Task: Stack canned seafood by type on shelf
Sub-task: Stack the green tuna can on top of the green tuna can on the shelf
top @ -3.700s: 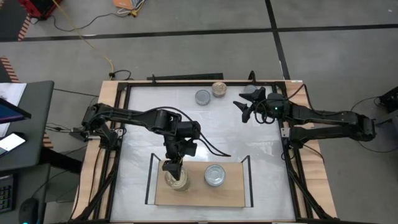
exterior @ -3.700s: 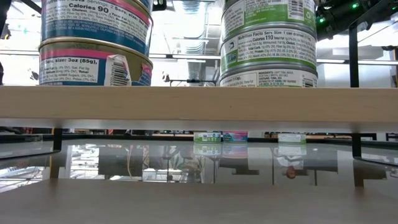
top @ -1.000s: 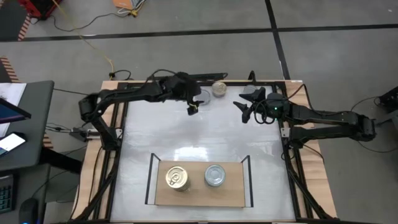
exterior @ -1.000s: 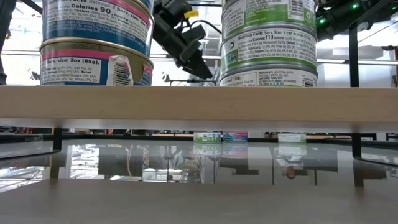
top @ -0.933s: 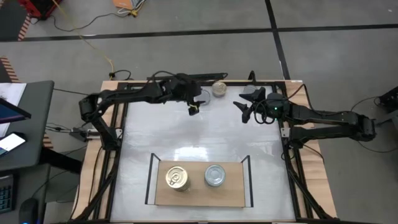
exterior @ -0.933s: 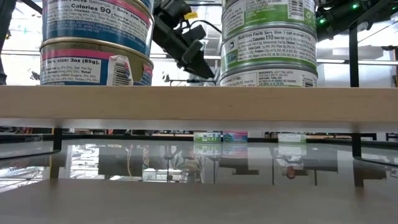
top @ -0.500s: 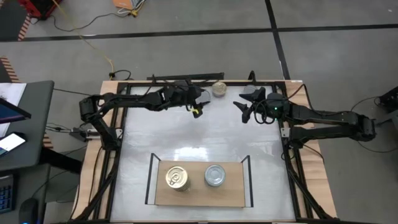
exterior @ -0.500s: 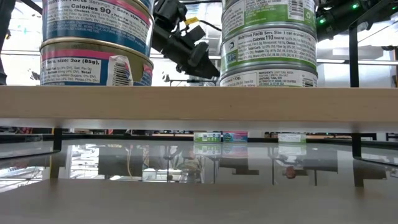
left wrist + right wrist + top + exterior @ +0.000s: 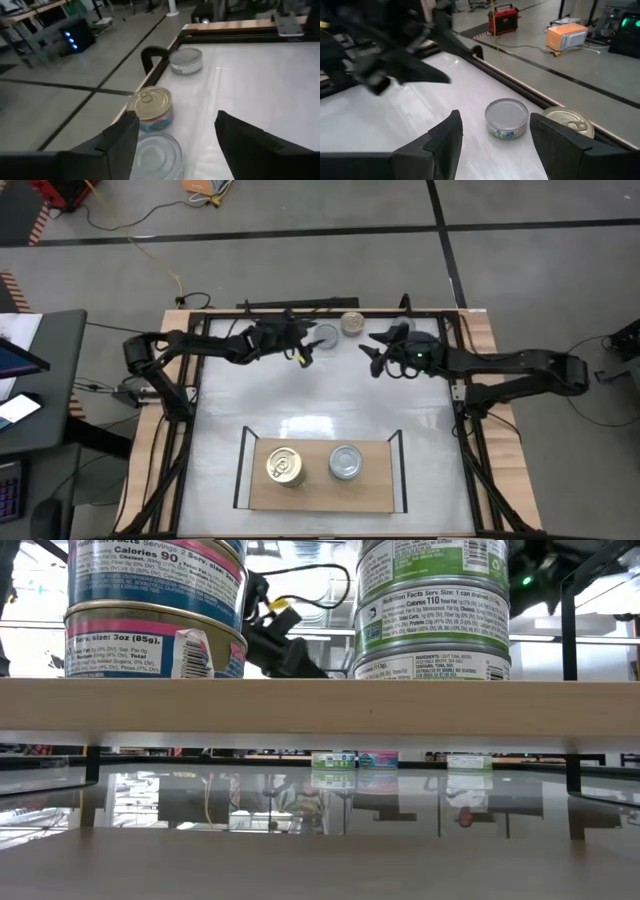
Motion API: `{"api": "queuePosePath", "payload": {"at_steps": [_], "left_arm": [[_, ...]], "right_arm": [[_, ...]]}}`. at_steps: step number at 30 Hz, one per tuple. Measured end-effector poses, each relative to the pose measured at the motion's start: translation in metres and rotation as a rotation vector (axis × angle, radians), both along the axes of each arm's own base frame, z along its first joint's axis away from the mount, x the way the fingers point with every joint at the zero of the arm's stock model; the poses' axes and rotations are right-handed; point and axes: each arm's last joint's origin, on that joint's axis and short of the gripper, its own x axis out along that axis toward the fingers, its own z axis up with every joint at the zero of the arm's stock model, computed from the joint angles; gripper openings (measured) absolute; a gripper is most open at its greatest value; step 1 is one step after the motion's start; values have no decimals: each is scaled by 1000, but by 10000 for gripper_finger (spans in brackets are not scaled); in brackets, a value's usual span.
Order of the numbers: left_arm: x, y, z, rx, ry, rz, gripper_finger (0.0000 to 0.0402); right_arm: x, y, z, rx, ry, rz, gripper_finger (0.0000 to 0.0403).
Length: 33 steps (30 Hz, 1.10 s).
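On the wooden shelf [image 9: 320,492] at the table's near edge stand a stack of gold-lidded cans [image 9: 284,468] and a stack of silver-lidded cans [image 9: 346,462]. At the far edge a silver-lidded can [image 9: 326,336] and a gold-lidded can [image 9: 352,323] sit on the table, with another silver-lidded can [image 9: 186,60] beyond them. My left gripper [image 9: 176,120] is open, well above the table, just to the left of the nearest silver can [image 9: 155,154] and apart from it. My right gripper [image 9: 495,120] is open and points at the same cans from the right, short of them.
Black frame rails [image 9: 300,307] run along the table's far edge just behind the loose cans. The two grippers face each other closely across these cans. The white tabletop [image 9: 320,395] between the far cans and the shelf is bare.
My left gripper has come down toward the silver-lidded can at the far edge and tipped more level. My right gripper has moved toward the table's left, closer to the same cans. The cans have not moved.
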Motion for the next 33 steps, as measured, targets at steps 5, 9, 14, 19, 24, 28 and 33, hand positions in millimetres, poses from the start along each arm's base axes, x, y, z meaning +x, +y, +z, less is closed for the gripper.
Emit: {"api": "queuePosePath", "payload": {"at_steps": [5,9,14,19,24,28,33], "left_arm": [[-24,-9,8,38,-13,-4,231],[-54,-20,25,87,-90,32,220],[-87,-37,23,40,-151,33,215],[-102,-49,7,-43,-99,21,215],[-109,-63,1,-104,-39,-9,215],[-116,-75,4,-95,-67,-21,215],[-128,-83,13,-65,-66,17,215]], "right_arm": [[18,-10,-19,14,8,-22,255],[35,-16,-33,33,27,-29,255],[67,-26,-43,41,70,-34,255],[100,-36,-58,59,128,-38,255],[123,-41,-68,48,257,-130,255],[134,-39,-70,22,307,-172,255],[133,-41,-75,-1,352,-235,255]]}}
